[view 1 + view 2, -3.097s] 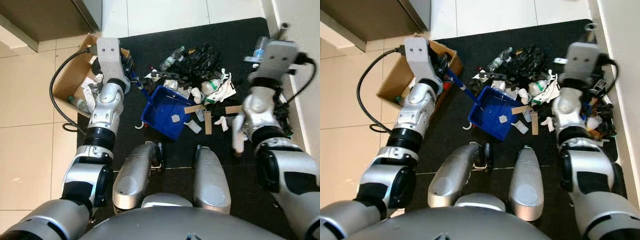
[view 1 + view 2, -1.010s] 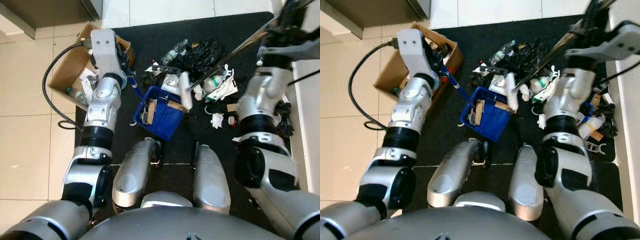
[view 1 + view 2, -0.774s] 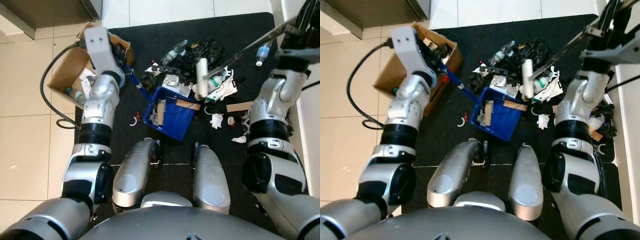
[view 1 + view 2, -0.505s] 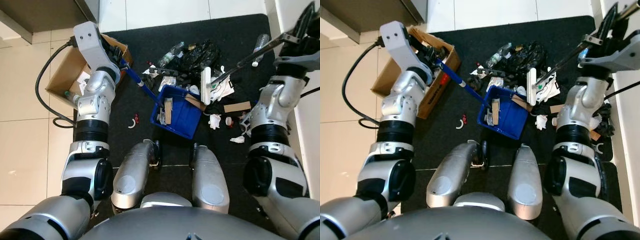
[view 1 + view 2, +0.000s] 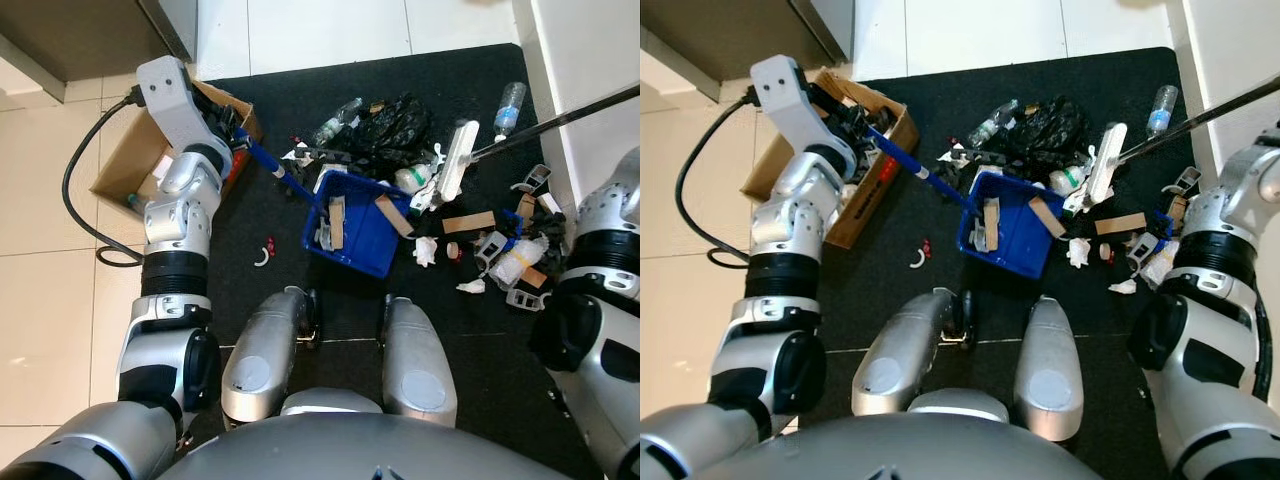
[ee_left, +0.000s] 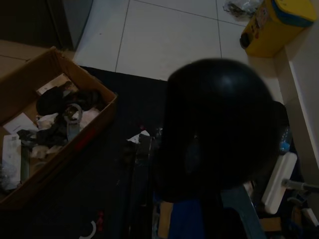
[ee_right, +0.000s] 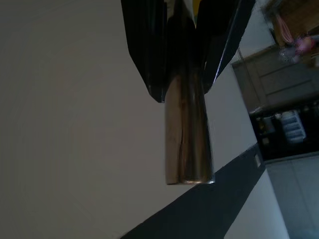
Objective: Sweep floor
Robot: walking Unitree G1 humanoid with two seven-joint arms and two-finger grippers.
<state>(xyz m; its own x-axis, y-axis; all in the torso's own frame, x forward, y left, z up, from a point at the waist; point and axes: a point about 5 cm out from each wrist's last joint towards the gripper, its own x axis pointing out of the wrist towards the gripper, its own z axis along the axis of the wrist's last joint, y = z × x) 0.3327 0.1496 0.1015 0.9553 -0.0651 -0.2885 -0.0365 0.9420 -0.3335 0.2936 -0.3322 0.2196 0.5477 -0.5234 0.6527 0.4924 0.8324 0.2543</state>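
Your right gripper has both fingers clamped round the broom handle, up near its top end. The pole runs down to the white broom head, which sits among the rubbish on the black mat.

Left gripper is closed on the blue handle of the dustpan; the pan sits on the mat w/ cardboard scraps already in it, mouth facing the pile. The cardboard box is just beside the left arm.

Risks from here, as I judge them:
- Broom head is past the pan's far corner, not lined up w/ its mouth. Pull straight back and you'll likely drag debris along the pan's side, not into it.
- You're gripping the pole at the far end (long lever), so small wrist moves swing the head a lot; it could flick light bits like the tissue across the mat.
- Scraps by the right arm lie well apart from the pan; a short stroke will miss them.
- The plastic bottle near the wall will prob. roll if clipped.
- Pan's held by a thin handle; a hard push could twist it and spill.
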